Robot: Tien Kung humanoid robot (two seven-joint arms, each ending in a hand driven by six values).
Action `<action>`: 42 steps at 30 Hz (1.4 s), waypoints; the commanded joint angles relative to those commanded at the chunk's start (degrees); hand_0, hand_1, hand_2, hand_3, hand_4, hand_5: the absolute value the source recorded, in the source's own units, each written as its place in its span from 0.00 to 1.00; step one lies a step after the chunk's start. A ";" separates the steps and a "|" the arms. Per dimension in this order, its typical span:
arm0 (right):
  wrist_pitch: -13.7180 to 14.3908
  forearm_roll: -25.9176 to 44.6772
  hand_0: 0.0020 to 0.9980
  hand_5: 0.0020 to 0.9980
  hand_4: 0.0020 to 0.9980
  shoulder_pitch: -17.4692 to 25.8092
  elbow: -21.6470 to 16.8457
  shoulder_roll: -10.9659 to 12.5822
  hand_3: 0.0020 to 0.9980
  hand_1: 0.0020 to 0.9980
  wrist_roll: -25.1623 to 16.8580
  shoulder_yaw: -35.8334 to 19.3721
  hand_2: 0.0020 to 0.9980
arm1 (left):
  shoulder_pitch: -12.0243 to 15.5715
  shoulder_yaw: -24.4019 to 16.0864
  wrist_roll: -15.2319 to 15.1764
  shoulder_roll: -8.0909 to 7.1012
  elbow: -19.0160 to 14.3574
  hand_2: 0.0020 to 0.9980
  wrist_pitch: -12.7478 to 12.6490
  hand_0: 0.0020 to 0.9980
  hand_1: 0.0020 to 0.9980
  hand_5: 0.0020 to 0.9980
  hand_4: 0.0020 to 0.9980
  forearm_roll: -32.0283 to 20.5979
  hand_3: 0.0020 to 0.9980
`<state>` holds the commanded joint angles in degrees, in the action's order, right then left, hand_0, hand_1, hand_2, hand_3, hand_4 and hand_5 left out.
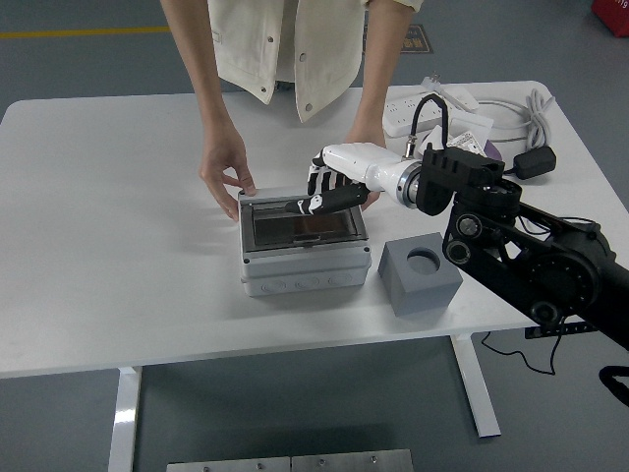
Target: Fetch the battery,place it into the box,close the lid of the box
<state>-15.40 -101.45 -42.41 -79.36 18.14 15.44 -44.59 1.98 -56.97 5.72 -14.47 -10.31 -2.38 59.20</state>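
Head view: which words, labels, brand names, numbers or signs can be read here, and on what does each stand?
No text can be read.
Floor sign behind the person: too blurred.
White packet by the power strip: dark print, too small.
Box and grey block: no lettering visible.

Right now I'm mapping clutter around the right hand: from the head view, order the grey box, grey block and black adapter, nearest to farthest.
From the right hand:
1. Grey box, directly under the fingers.
2. Grey block, on the table's near side, right of the box.
3. Black adapter, far right by the cables.
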 joint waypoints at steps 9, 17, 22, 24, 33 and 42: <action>10.22 4.85 0.47 0.84 0.94 6.90 0.26 1.93 0.55 0.45 -10.95 -10.15 0.48 | 0.47 -1.66 0.05 0.25 0.00 0.59 0.06 0.57 0.75 0.00 0.11 1.31 0.52; 24.16 13.10 0.42 0.83 0.95 13.68 1.28 1.82 0.51 0.42 -24.19 -11.92 0.46 | 0.85 -3.39 0.17 0.57 0.00 0.59 0.15 0.57 0.75 0.00 0.11 2.71 0.52; 33.14 21.83 0.45 0.83 0.95 18.97 2.10 0.45 0.54 0.42 -33.16 -12.43 0.47 | 1.07 -4.50 0.14 0.83 0.00 0.59 0.18 0.57 0.75 0.00 0.11 3.62 0.52; 35.57 25.27 0.45 0.83 0.95 20.96 2.53 0.15 0.54 0.42 -35.94 -12.74 0.47 | 1.15 -4.78 0.11 0.95 0.00 0.59 0.18 0.57 0.75 0.00 0.11 3.83 0.52; 37.72 40.54 0.49 0.75 0.91 31.15 -0.14 1.39 0.56 0.44 -43.14 -15.07 0.50 | 1.40 -5.62 -0.16 1.34 0.00 0.59 0.24 0.57 0.75 0.00 0.11 4.56 0.52; 36.31 42.31 0.49 0.70 0.88 35.31 -2.24 1.73 0.56 0.45 -42.04 -18.22 0.51 | 1.32 -5.80 -0.34 1.44 0.00 0.59 0.27 0.57 0.75 0.00 0.11 4.66 0.52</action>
<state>20.90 -59.14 -7.10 -81.60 19.86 -26.59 -62.81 3.30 -62.78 5.39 -13.03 -10.31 -2.11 63.86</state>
